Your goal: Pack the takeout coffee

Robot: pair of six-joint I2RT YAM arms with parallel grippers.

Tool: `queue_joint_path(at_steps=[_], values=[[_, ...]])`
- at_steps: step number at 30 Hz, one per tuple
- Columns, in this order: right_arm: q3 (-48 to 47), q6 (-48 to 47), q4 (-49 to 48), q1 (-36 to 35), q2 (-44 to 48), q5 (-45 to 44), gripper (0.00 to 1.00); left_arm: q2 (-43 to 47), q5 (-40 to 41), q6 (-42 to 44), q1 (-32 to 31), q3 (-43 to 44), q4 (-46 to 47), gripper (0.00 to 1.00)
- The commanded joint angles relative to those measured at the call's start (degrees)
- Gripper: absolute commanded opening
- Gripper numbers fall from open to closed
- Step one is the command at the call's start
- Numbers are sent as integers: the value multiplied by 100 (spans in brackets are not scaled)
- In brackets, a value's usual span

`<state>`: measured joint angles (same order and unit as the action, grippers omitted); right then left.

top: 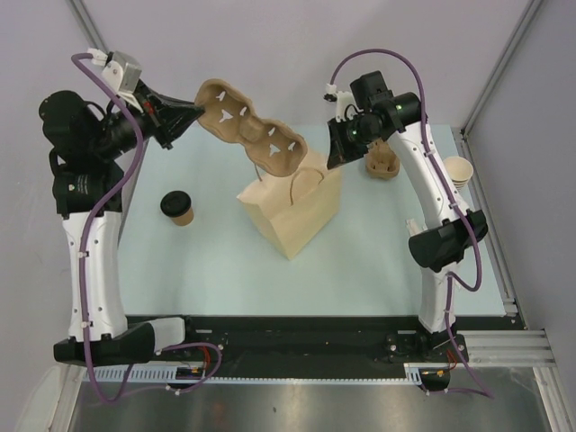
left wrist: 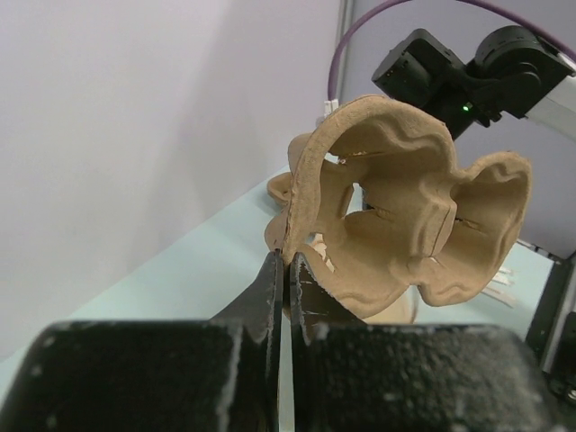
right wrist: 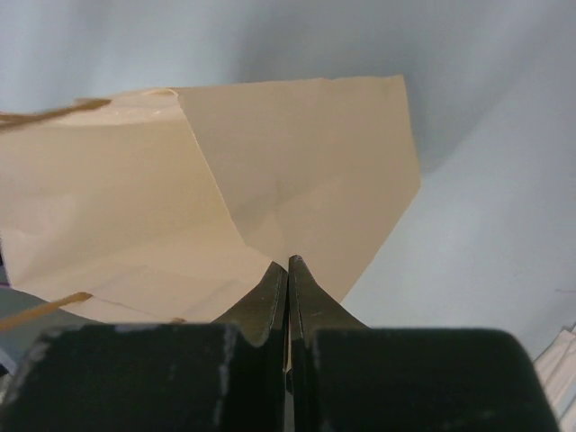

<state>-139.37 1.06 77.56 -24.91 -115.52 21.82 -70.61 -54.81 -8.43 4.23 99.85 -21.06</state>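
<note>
The takeout coffee (top: 178, 208), a brown paper cup with a black lid, stands upright on the table's left side, apart from both arms. My left gripper (top: 200, 110) (left wrist: 288, 256) is shut on the rim of a brown moulded-pulp cup carrier (top: 252, 130) (left wrist: 405, 225), holding it tilted in the air at the back, its far end over the tan paper bag (top: 297, 211). The bag stands open at mid-table. My right gripper (top: 335, 153) (right wrist: 289, 261) is shut on the bag (right wrist: 270, 162) at its top right edge.
A stack of pale paper cups (top: 459, 171) stands at the table's right edge. A brown pulp piece (top: 382, 162) sits behind the right arm. White wrapped straws (left wrist: 504, 283) lie on the right side. Walls close off the back and the right.
</note>
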Motion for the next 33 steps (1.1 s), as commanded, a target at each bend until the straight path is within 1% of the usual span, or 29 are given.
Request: queue_joint_path(at_steps=[1,4,5,6,8,13,14,15,22,25,27,29,30,33], values=[[14,-493,190,-5,109,244,0,-163,321,411,-54,429,-389,0],[15,-484,181,-14,109,261,0,-312,593,762,-255,728,-810,0],[-11,-475,189,-23,109,278,0,-331,846,1059,-334,868,-925,0],[-20,-501,189,-23,100,331,0,-357,1023,1219,-579,930,-1066,0],[-29,-554,181,-41,109,366,0,-357,1523,1649,-774,1001,-1269,0],[-90,-598,225,-67,109,384,0,-427,2307,2283,-1310,1177,-1690,0],[-90,-607,216,-67,109,375,0,-419,2456,2554,-1406,1177,-1743,0],[-90,-624,224,-84,109,375,0,-410,2675,2678,-1616,1159,-1796,0],[-152,-905,251,-243,109,270,0,-260,3273,3628,-2426,966,-2016,0],[-196,-1081,268,-322,92,270,0,-269,3546,4242,-2804,975,-2209,0],[-205,-1160,277,-374,100,226,0,-287,3643,4445,-3058,983,-2297,0],[-205,-1274,269,-418,100,226,0,-322,3792,4788,-3270,992,-2516,0],[-205,-1310,260,-436,100,234,0,-331,3845,4902,-3479,983,-2613,0],[-204,-1424,225,-489,109,243,0,-410,3872,5219,-3718,1001,-2930,0]])
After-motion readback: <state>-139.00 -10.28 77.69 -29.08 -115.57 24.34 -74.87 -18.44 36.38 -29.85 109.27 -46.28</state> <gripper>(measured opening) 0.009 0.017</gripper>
